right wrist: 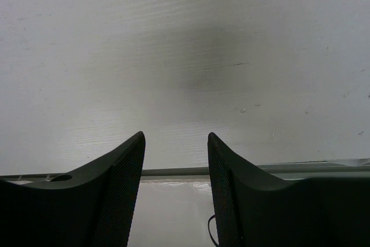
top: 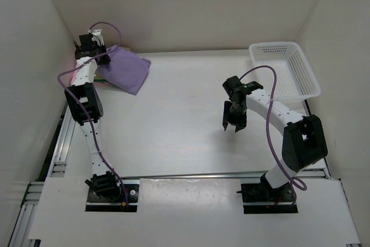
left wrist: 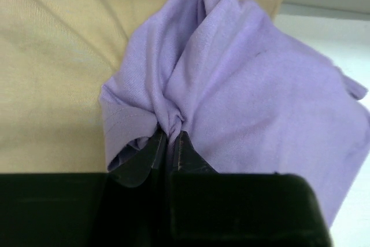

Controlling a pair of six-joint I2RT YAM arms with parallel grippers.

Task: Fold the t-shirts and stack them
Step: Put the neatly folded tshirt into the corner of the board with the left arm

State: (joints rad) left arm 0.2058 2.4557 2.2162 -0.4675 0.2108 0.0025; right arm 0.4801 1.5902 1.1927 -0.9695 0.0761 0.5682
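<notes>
On the table [top: 173, 125], at its far left corner, the lavender t-shirt [top: 128, 69] lies bunched atop the tan t-shirt [left wrist: 52, 56] (apparently the stack). The left gripper [left wrist: 169, 143] pinches a crumpled edge; the right gripper [right wrist: 175, 137] hangs parted, empty. Likely stacking; next, smooth the fold flat.

The purple shirt [top: 128, 69] lies soft and crumpled on top, at the far left of the table [top: 185, 125]. One edge is bunched into a tight pucker. Under it the tan shirt [left wrist: 52, 73] lies flat and smooth, maybe folded.
</notes>
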